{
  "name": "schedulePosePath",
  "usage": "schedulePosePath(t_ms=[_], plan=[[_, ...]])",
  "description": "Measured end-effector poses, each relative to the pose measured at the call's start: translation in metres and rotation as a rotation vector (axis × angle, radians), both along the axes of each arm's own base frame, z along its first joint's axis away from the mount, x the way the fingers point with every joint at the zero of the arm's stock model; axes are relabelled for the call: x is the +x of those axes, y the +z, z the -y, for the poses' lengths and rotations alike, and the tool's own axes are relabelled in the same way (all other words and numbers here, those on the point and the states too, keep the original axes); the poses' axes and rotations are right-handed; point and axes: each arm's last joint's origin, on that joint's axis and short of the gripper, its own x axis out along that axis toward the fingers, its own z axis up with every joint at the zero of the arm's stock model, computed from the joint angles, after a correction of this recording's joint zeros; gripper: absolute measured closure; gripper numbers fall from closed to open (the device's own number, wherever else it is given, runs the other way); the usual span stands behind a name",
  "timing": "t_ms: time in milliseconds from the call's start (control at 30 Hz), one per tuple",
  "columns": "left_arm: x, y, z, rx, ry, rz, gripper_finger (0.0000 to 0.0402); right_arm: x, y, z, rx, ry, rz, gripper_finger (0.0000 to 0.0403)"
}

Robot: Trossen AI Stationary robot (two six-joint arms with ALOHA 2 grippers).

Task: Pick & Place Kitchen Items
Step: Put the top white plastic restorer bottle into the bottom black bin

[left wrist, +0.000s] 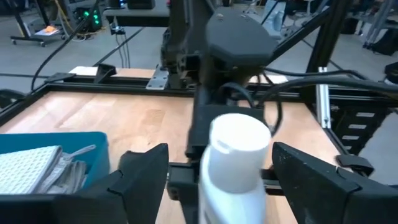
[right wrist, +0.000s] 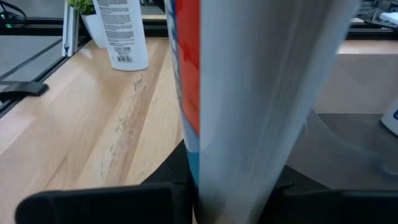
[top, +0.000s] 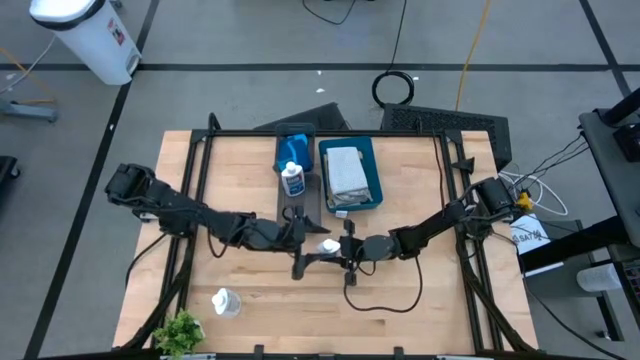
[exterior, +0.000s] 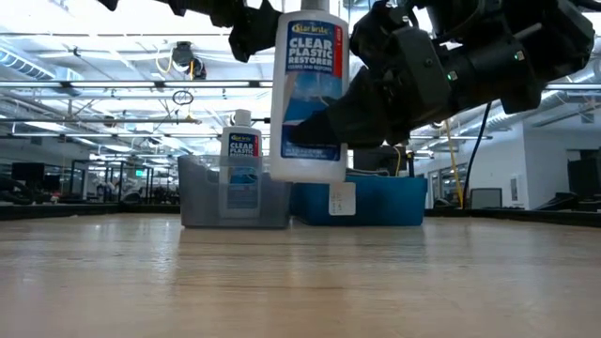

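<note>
A white bottle [exterior: 308,94] with a blue and red label hangs upright above the table's middle, my right gripper [top: 347,247] shut on it. My left gripper [left wrist: 221,157] is open, its two fingers on either side of the bottle's white cap [left wrist: 239,140] without touching it. A second white bottle [top: 292,178] stands in the grey tray [top: 283,195], next to a blue sponge [top: 293,150]. A third bottle [top: 226,300] stands on the table near the front left. A folded grey cloth [top: 345,170] lies in the teal tray [top: 376,175]. My right gripper pinches the bottle's lower body [exterior: 310,160] between its two fingers. The fingers [exterior: 305,130] come level from the table's right side and lie across the bottle. The bottle stays upright, cap up, lifted clear of the table.
A small green plant [top: 178,330] stands at the near left corner. The two trays sit side by side at the far middle. A black metal frame [top: 200,160] runs along the table's left, right and far sides. A black cable [top: 385,300] loops on the near middle.
</note>
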Motion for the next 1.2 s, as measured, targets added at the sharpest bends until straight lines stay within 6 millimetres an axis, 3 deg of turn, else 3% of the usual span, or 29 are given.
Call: schedulePosePath(t_ms=[400, 733, 833, 933, 1200], plan=[[0.0028, 0.0, -0.0105, 0.0, 0.032, 0.0, 0.015, 0.0008, -0.0002, 0.0029, 0.0, -0.011, -0.002, 0.0333], [0.003, 0.0003, -0.0107, 0.005, 0.025, 0.003, 0.0266, 0.0017, -0.0013, 0.0075, 0.003, -0.024, -0.014, 0.0333], [0.0029, 0.0003, -0.0108, 0.003, 0.026, 0.004, 0.0281, 0.0016, -0.0014, 0.0075, 0.005, -0.023, -0.016, 0.0333], [0.003, 0.0003, -0.0111, 0.006, 0.023, 0.004, 0.027, 0.0016, -0.0015, 0.0074, 0.003, -0.022, -0.017, 0.0333], [0.0033, 0.0011, -0.0111, -0.008, 0.013, 0.012, 0.0177, 0.0012, -0.0024, 0.007, -0.007, -0.014, -0.026, 0.0333]])
